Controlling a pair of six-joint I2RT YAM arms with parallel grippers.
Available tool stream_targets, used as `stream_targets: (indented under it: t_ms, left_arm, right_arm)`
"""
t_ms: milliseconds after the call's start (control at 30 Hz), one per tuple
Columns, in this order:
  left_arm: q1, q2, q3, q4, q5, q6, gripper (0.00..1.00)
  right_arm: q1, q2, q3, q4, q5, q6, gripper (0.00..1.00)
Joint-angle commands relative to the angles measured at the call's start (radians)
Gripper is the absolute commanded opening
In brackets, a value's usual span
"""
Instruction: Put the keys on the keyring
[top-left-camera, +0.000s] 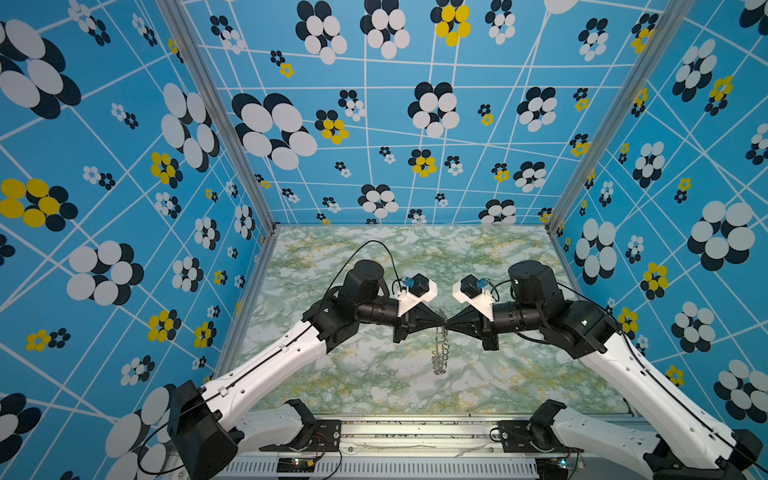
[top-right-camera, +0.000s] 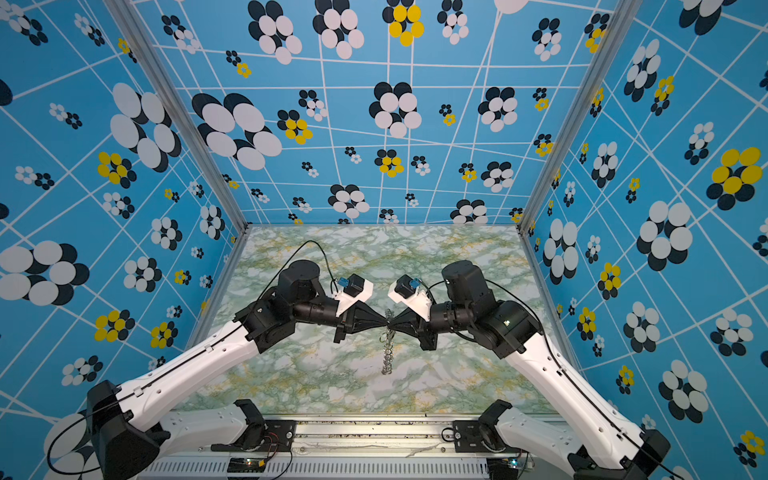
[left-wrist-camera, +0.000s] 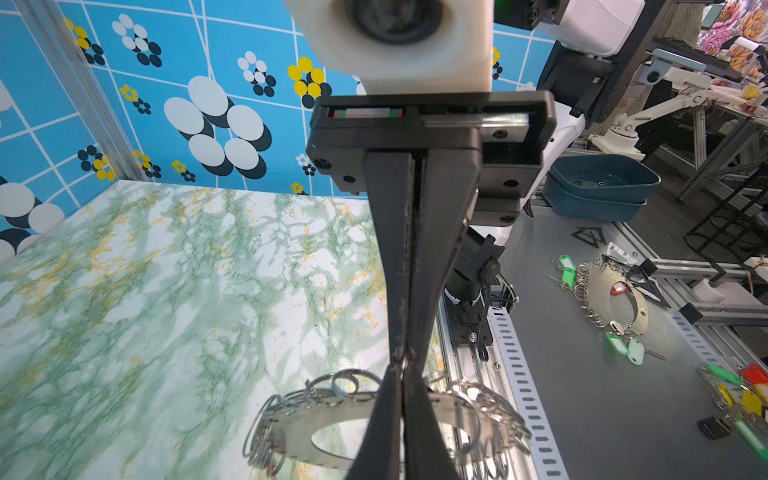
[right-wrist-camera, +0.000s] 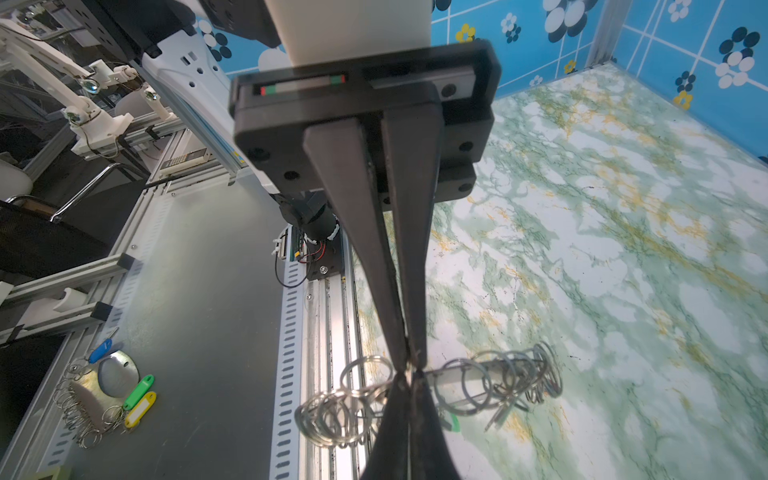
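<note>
Above the middle of the worktop (top-left-camera: 353, 386) we see the keyring (top-left-camera: 439, 353) standing upright and edge-on in both top views; we cannot tell whether its lowest loops touch the surface. At its upper edge the left fingers (top-left-camera: 430, 323) and the right fingers (top-left-camera: 461, 326) meet tip to tip, both clenched on the keyring's fringe of wire loops. In the wrist views the black fingers cross in front of the disc and hide the pinched spot. Among the loops a green tag (right-wrist-camera: 454, 422) and a small silver key (right-wrist-camera: 500, 413) show; how they are attached we cannot tell. Beyond the keyring, past a slotted rail (left-wrist-camera: 519, 374), a grey panel (left-wrist-camera: 602, 407) bears a spare ring (left-wrist-camera: 602, 282) with green and red tags, and stacked blue tubs (left-wrist-camera: 602, 183). Our worktop is green-and-white marble print. Blue walls (top-left-camera: 415, 124) with black, white and yellow flowers close three sides.
</note>
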Motion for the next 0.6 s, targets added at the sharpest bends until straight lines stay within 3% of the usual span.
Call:
stream_targets:
  t_ms: [0, 333, 467, 567]
  left_arm:
    - [-0.026, 0.024, 0.026, -0.053, -0.005, 0.034, 0.01]
    - [-0.038, 0.014, 0.026, -0.044, -0.040, 0.059, 0.00]
    - [-0.029, -0.017, -0.007, 0.032, -0.059, 0.036, 0.00]
    - [-0.015, -0.043, -0.037, 0.102, -0.058, 0.007, 0.00]
  right_arm:
    - [0.007, -0.017, 0.033, 0.071, -0.035, -0.005, 0.00]
    - [0.007, -0.028, 0.020, 0.081, -0.014, 0.002, 0.00]
    - [0.007, -0.038, 0.011, 0.082, 0.016, 0.005, 0.12]
    - [0.007, -0.049, 0.003, 0.082, 0.046, 0.007, 0.28]
